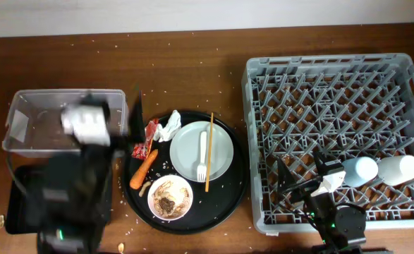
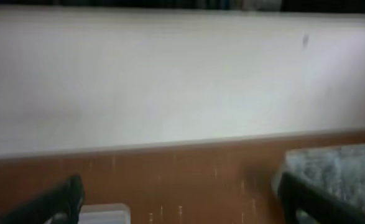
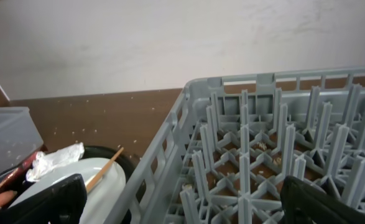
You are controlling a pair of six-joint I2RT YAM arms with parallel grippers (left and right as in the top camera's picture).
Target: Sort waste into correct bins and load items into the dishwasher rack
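The round black serving tray holds a pale plate [image 1: 192, 152] with a white fork [image 1: 202, 156] and a wooden chopstick [image 1: 209, 152], a food-smeared bowl [image 1: 170, 197], an orange carrot [image 1: 144, 168], a red foil wrapper [image 1: 149, 134] and a white tissue [image 1: 168, 127]. The light-blue cup [image 1: 362, 170] and the white cup [image 1: 398, 169] lie in the grey dishwasher rack [image 1: 263, 77]. My left gripper [image 2: 182, 205] is open and empty, above the clear tub [image 1: 30, 123]. My right gripper [image 3: 182, 208] is open and empty over the rack's front left part [image 3: 170, 143].
The flat black tray [image 1: 20, 212] lies at the front left, mostly under my left arm. Crumbs are scattered over the brown table. The round serving tray [image 1: 224, 204] sits between the tub and the rack. A pale wall stands behind the table.
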